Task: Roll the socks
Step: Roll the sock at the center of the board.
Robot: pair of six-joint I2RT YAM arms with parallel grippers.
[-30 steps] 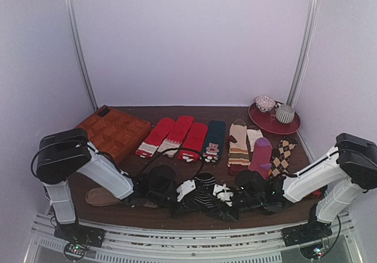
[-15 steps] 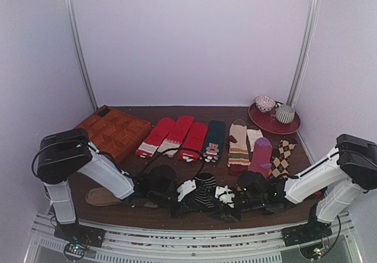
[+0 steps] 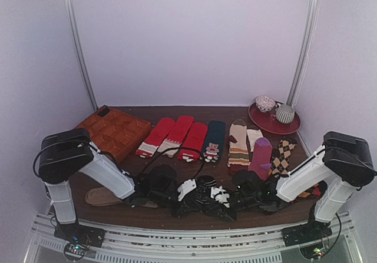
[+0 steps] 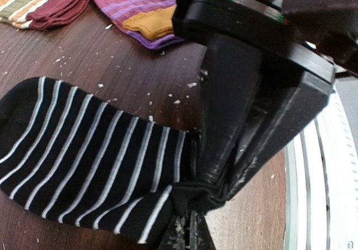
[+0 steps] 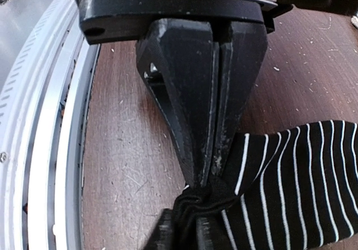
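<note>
Rolling appears barely begun: the left tool [image 4: 201, 197] and right tool [image 5: 204, 183] each clamp the same bunched end of the black striped sock [image 4: 84, 149], which lies mostly flat near the tabletop's [image 3: 177, 113] near edge, unrolled.

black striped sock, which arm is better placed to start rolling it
Probably the right. The right gripper is shut on a bunched end of the sock, gathered like a first turn. The left gripper pinches the same end at its other side and could anchor it.
</note>
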